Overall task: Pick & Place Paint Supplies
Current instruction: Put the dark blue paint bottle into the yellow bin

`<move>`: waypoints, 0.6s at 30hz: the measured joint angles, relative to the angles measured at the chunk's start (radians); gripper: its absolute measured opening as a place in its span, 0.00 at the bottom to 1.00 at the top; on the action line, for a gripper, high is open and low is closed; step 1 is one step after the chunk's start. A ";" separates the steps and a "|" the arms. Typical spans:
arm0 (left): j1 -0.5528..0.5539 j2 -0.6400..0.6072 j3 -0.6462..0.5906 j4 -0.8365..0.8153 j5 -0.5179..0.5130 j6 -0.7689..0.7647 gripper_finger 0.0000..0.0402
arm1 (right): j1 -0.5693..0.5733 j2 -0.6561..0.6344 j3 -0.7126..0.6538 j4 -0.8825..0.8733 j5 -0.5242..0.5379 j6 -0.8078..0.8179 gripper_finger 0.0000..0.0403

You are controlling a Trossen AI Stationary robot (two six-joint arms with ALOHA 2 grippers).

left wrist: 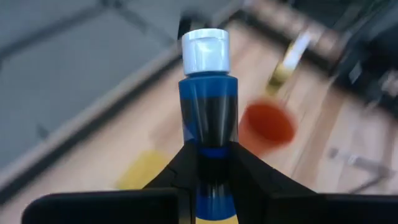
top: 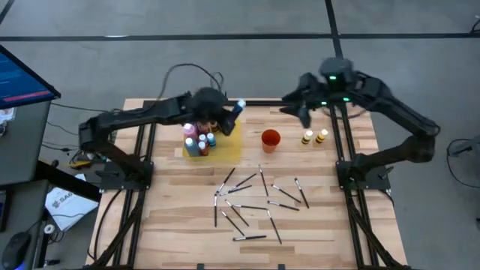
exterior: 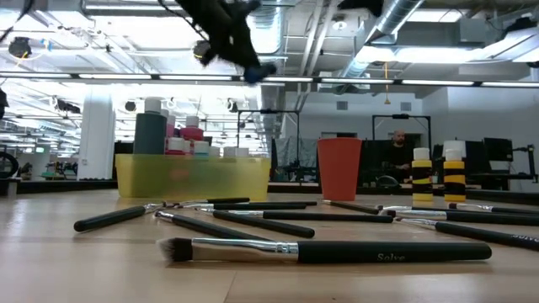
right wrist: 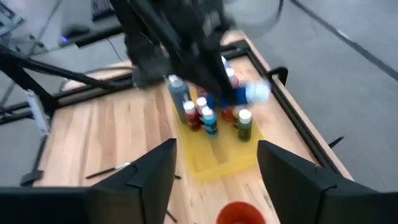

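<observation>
My left gripper hangs above the far right corner of the yellow tray, shut on a blue paint bottle with a white cap. Several capped bottles stand upright in the tray. Two yellow bottles stand on the table to the right of the orange cup. Several dark brushes lie flat on the wood nearer the front. My right gripper is open in the air over the far right of the table, with nothing between its fingers. My left gripper pinches the blue bottle's body, below its shoulder, between the two fingers. The bottle lies along the fingers, its capped end reaching out past their tips. It is lifted clear above the tray and tilted, cap toward the table's far right.
The orange cup stands between the tray and the two yellow bottles. Brushes cover the middle and near part of the table. A black frame rail runs along the far edge.
</observation>
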 joint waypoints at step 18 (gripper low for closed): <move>-0.087 -0.136 -0.054 0.207 0.028 0.175 0.13 | -0.021 0.300 0.088 0.358 -0.190 -0.026 0.69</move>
